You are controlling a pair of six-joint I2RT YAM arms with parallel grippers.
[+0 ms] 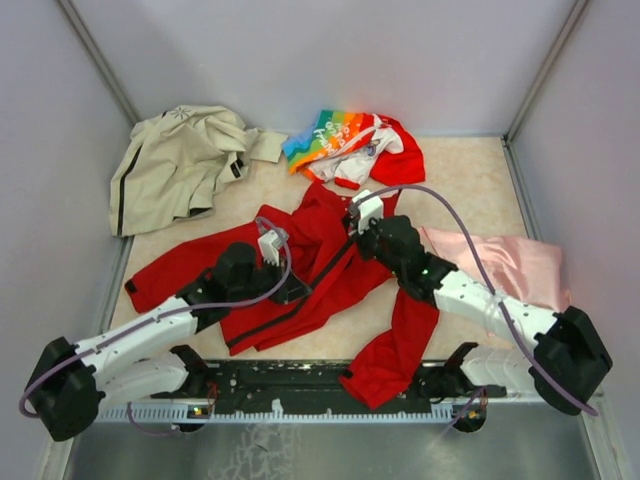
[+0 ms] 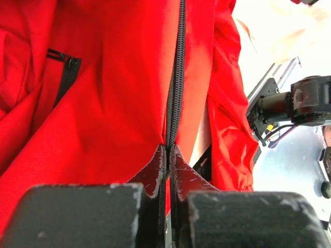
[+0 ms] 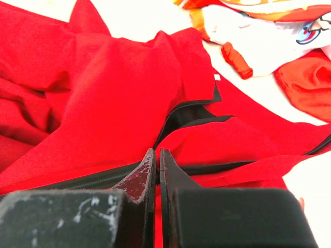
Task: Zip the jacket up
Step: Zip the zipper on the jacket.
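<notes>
Jacket (image 1: pixel 320 250) was recorded spread across the middle of the table (image 1: pixel 470 170), one sleeve draped over the near edge. Left gripper (image 2: pixel 168 150) and right gripper (image 3: pixel 156 152) were closed tight, each clamped on the jacket along its zipper (image 2: pixel 176 77).

Seen from above: red jacket (image 1: pixel 320 262) spread across a beige table (image 1: pixel 470 180), dark zipper (image 1: pixel 262 325) running diagonally. Left gripper (image 1: pixel 292 290) down on the fabric midway along it, right gripper (image 1: pixel 352 240) at its upper end. Behind, beige jacket (image 1: pixel 175 165) and rainbow-printed garment (image 1: pixel 350 145); pink cloth (image 1: pixel 510 265) at right.
</notes>
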